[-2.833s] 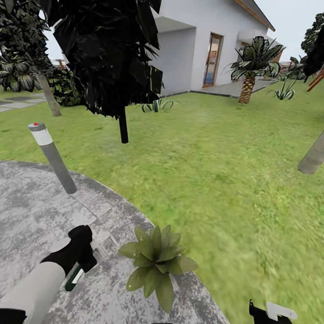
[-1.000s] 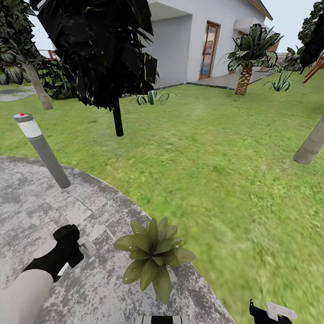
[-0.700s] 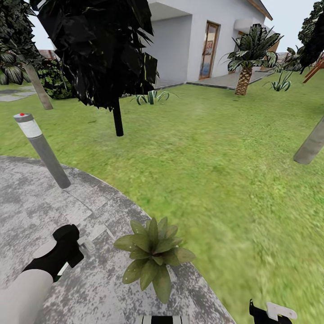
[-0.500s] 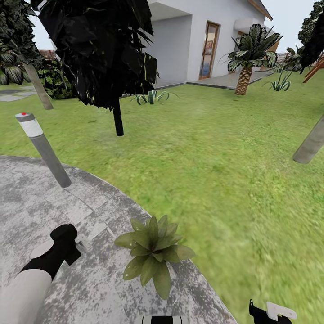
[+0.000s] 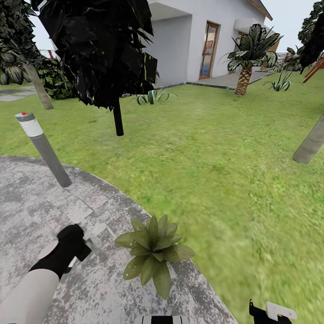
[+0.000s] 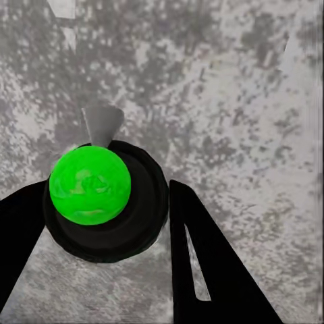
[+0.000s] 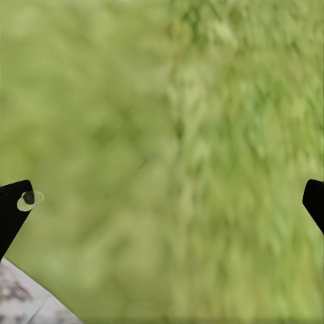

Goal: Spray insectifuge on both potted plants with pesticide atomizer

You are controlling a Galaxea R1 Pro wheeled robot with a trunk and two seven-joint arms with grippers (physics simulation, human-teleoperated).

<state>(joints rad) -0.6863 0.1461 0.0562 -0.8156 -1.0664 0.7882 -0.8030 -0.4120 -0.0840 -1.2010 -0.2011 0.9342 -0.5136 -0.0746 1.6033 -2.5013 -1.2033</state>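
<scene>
The left gripper (image 6: pixel 101 216) is seen clenched on the pesticide atomizer (image 6: pixel 91 185). In the left wrist view, its two black fingers (image 6: pixel 202 263) are pressed against either side of the bottle's dark round body. The bottle is viewed end-on: a bright green rounded face is shown at its middle, and a small grey tapered piece juts out beyond it. What the bottle holds cannot be told. Below it, the mottled grey stone of the patio (image 6: pixel 236 101) is seen, and the bottle is held clear of that surface.

In the head view, the left arm is reached out low over the patio, with its black wrist just beside one potted plant (image 5: pixel 153 254). That plant stands on the stone close to the patio's curved edge. Its broad pointed leaves are spread in a rosette, and the pot beneath them is hidden by the foliage.

The right gripper (image 7: pixel 162 206) is released, its fingertips set wide apart, with nothing between them. Blurred green lawn (image 5: pixel 216 157) lies under it, with a corner of grey stone at one side.

Farther off, a grey bollard lamp (image 5: pixel 42 148) is planted at the patio's rim. A dark-leaved tree (image 5: pixel 103 49) rises from the grass behind it. A white house (image 5: pixel 193 40) and a palm (image 5: pixel 252 58) are seen at the back.
</scene>
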